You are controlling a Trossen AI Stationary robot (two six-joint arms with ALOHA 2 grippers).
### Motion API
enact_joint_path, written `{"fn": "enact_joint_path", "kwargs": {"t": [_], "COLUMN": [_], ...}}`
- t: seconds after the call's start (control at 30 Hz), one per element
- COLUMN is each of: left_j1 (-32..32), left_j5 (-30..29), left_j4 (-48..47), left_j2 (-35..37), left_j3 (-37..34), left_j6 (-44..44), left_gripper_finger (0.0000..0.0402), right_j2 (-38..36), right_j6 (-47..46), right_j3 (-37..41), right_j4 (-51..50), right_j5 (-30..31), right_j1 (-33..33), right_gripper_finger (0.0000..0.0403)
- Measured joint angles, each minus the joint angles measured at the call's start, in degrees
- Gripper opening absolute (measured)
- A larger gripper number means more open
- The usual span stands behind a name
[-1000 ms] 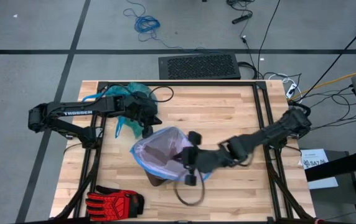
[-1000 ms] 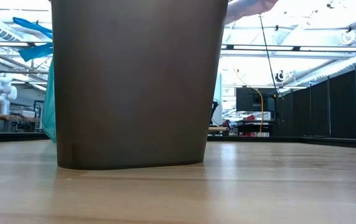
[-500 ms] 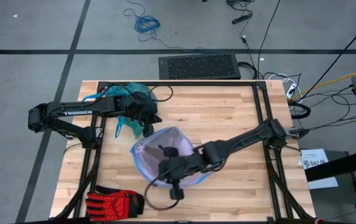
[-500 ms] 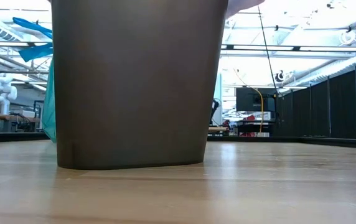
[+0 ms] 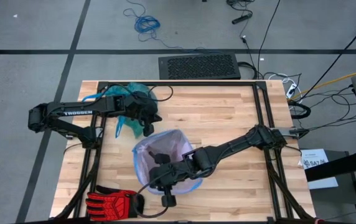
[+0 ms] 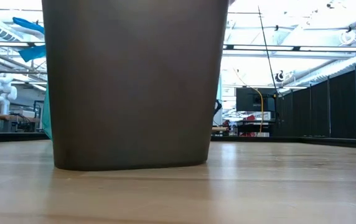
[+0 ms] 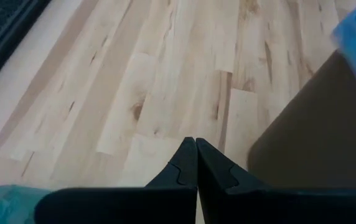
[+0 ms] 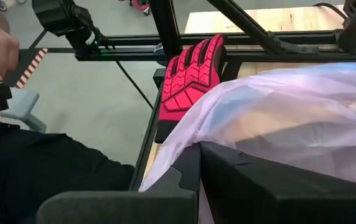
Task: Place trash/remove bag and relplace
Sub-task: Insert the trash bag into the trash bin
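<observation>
Behind bin, teal bag mostly hidden

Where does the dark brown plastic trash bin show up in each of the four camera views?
High view: the dark brown plastic trash bin sits centre-low, mostly hidden under its pale lilac liner bag.
Low view: it fills the left half.
Left wrist view: its dark wall shows at the right edge.
Right wrist view: the bin itself is not visible, only the liner.
Shared landmark: the light wooden table.
</observation>
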State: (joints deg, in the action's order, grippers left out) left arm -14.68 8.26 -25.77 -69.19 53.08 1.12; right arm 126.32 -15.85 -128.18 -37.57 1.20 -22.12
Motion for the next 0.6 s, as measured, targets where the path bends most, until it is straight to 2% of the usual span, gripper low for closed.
{"fn": "enact_joint_path", "kwargs": {"t": [0.4,0.6], "left_j1": [-0.11,-0.2], "left_j5": [-3.01,-3.17], "left_j4": [1.68,5.71], "left_j2": [0.15,4.09], "left_j3": [0.0,0.51], "left_j6": [0.01,-2.13], "left_gripper_finger": [0.0001,0.0], "right_j2": [0.19,-0.09], "right_j6": [0.59,1.54], "right_j3": [0.05,0.11], "right_j4": [-0.57,-1.18], "right_j5": [2.05,1.96], "right_j1": [-0.96,-0.84], "right_gripper_finger": [0.0,0.0]}}
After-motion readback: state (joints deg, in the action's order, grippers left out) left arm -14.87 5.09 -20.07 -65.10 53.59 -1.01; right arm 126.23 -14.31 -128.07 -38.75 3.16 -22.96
